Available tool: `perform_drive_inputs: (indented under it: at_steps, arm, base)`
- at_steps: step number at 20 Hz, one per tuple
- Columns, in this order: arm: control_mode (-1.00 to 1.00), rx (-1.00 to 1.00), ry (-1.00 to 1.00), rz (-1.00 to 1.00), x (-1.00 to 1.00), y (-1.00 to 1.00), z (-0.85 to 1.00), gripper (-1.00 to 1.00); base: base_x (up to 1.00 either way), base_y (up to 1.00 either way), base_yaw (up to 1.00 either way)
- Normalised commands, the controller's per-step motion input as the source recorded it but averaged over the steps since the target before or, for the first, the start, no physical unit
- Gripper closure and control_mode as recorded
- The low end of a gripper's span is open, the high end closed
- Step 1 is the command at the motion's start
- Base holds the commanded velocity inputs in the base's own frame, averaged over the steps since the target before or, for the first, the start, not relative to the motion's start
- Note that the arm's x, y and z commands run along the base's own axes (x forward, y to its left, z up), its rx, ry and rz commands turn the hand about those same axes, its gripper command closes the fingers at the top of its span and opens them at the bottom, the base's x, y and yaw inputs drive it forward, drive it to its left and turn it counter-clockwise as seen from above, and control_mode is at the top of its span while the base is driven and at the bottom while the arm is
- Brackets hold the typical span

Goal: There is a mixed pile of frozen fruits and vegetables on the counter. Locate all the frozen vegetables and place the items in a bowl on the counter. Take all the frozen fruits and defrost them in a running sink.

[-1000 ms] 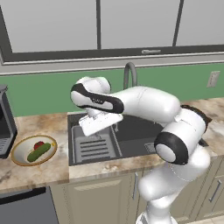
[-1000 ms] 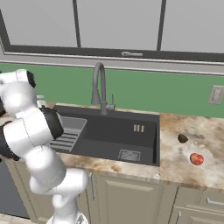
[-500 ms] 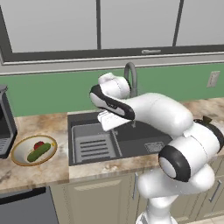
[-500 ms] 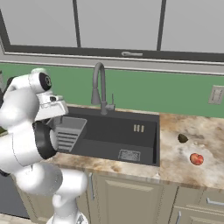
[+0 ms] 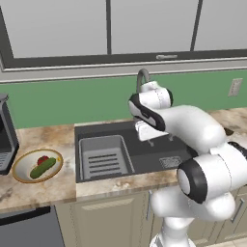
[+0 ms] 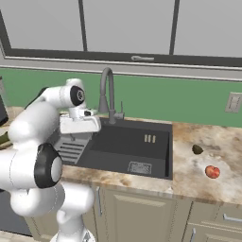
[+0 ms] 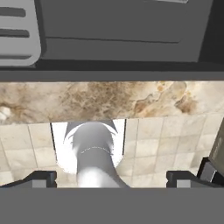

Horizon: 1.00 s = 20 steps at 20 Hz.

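My gripper (image 5: pixel 144 131) hangs over the middle of the dark sink (image 5: pixel 159 153), open, with nothing between its fingers. In the hand view its fingertips (image 7: pixel 43 178) stand far apart, looking down past the counter's front edge to the tiled floor. At the far left a yellow-rimmed bowl (image 5: pixel 19 172) holds a green cucumber (image 5: pixel 42 168) and a small red item (image 5: pixel 43 159). On the counter right of the sink lie a red fruit (image 6: pixel 212 171) and a small dark item (image 6: pixel 197 150). From the right the gripper (image 6: pixel 80 125) appears above the sink's left part.
A curved grey faucet (image 6: pixel 107 93) rises behind the sink. A grey drain rack (image 5: pixel 102 155) fills the sink's left half. A dark appliance (image 5: pixel 5 140) stands at the far left of the counter. An outlet (image 6: pixel 234 102) sits on the green wall.
The arm has swung to the right, from above the drain rack to the middle of the sink. The gripper is empty throughout. The bowl and the fruits have not moved.
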Motion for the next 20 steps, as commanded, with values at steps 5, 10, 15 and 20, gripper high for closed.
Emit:
perform_drive_inputs:
  at_steps: [5, 10, 15, 20]
  arm:
    - [-1.0, 0.01, -0.06, 0.02, 0.46, -0.76, -0.06, -1.0]
    - [-1.0, 0.05, -0.08, 0.03, 0.5, -0.85, -0.1, -1.0]
    - [-1.0, 0.05, -0.07, 0.02, 0.52, -0.94, -0.08, -1.0]
    - [-1.0, 0.04, -0.03, 0.05, 0.73, -0.9, -0.11, -1.0]
  base:
    - [0.0, 0.0, 0.0]
    - [0.0, 0.0, 0.0]
    - [0.0, 0.0, 0.0]
    - [0.0, 0.0, 0.0]
